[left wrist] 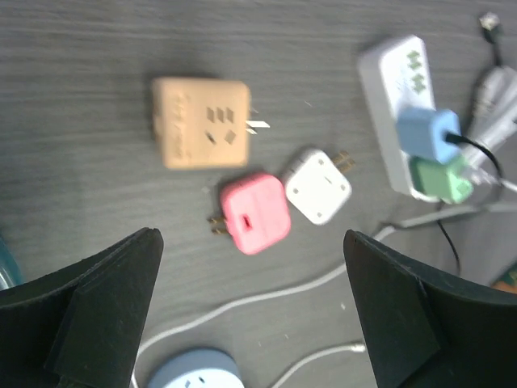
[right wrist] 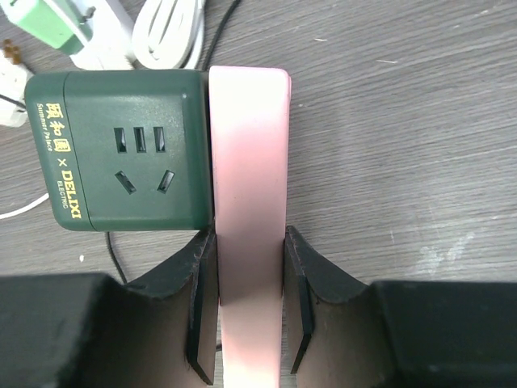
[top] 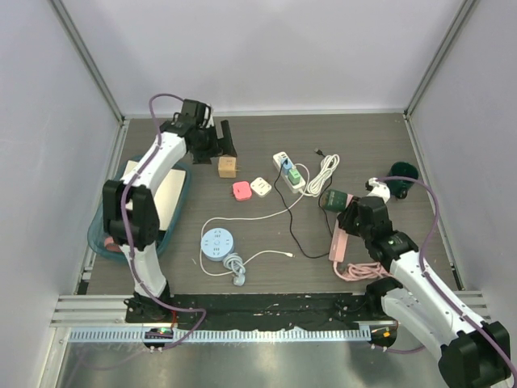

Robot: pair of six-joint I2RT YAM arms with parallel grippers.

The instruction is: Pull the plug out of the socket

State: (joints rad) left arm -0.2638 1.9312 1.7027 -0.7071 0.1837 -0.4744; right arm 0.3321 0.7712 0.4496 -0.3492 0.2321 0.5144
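Right gripper (right wrist: 249,267) bends low, clamping the pink power strip (right wrist: 249,145); left gripper (left wrist: 250,242) hangs released, outstretched.

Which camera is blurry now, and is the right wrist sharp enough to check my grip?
Left wrist: soft throughout, tan adapter smeared. Right wrist: sharp, green cube lettering readable, right gripper clamping pink strip. Top external: evenly lit, details small.

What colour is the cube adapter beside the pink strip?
The cube adapter is dark green with gold lettering; right wrist view shows it best.
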